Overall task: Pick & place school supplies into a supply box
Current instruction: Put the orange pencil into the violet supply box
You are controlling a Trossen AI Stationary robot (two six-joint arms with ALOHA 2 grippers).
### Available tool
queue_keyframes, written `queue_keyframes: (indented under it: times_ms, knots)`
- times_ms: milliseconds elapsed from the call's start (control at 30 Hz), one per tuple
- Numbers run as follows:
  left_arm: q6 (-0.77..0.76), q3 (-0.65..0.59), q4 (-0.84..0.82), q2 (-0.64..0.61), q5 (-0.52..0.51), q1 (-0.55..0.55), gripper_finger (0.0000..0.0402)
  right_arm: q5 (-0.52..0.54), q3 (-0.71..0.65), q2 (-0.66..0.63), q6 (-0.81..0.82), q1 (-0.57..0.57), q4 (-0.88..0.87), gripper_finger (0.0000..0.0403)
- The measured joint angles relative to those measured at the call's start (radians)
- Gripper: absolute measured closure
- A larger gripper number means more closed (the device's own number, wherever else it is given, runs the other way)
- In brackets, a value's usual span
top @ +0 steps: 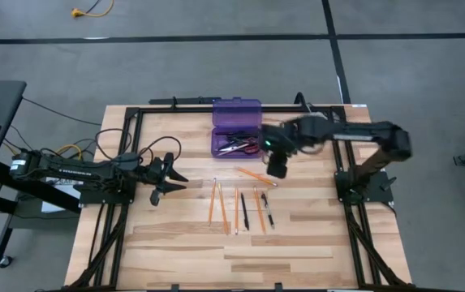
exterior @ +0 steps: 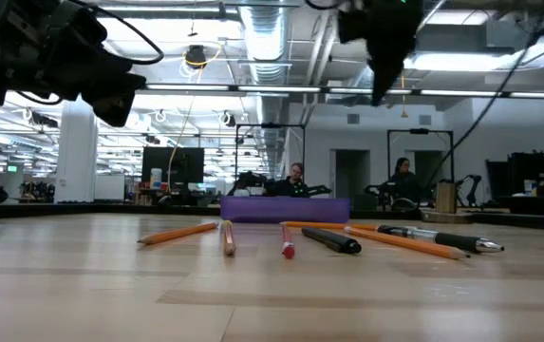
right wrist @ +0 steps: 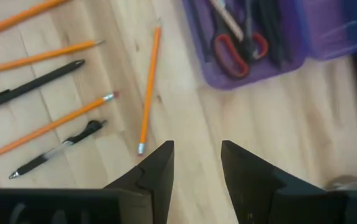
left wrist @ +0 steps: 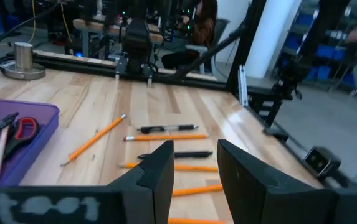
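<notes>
The purple supply box (top: pixel 236 128) lies open at the table's far middle, with its lid (top: pixel 236 109) folded back. Its tray (right wrist: pixel 253 65) holds red-handled scissors (right wrist: pixel 237 46) and dark pens. Several orange pencils (top: pixel 222 207) and black pens (top: pixel 244 208) lie flat in a row on the table nearer than the box. One pencil (right wrist: pixel 149 90) lies slanted between the row and the box. My right gripper (top: pixel 277 168) hovers open just right of the tray, above the slanted pencil's end. My left gripper (top: pixel 167 183) hangs open left of the row, touching nothing.
A round silver metal disc (left wrist: pixel 22 62) stands on the table right of the box, near the right arm's base. A black frame rail (top: pixel 216 104) runs along the far edge. Bare wood lies nearer than the row (top: pixel 240 259). People sit in the room behind the table (exterior: pixel 295 177).
</notes>
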Motion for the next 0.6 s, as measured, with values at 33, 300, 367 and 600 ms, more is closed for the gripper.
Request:
queue_keyframes:
  times_ms: [33,300,367,600]
  knots:
    - [-0.017,0.000,0.006,0.000,0.000,0.000,0.0291,0.002,-0.083,-0.043,0.021,0.010,0.063,0.0277]
    - [-0.090,0.000,0.020,0.000,0.000,0.000,0.0291,0.155,-0.640,-0.309,0.280,0.092,0.473,0.0277]
    - [-0.119,0.000,0.018,0.000,0.000,0.000,0.0291,0.209,-0.724,-0.345,0.353,0.113,0.534,0.0277]
    - [-0.297,0.000,0.007,0.010,-0.192,-0.015,0.0291,0.334,-0.853,-0.380,0.499,0.175,0.578,0.0277]
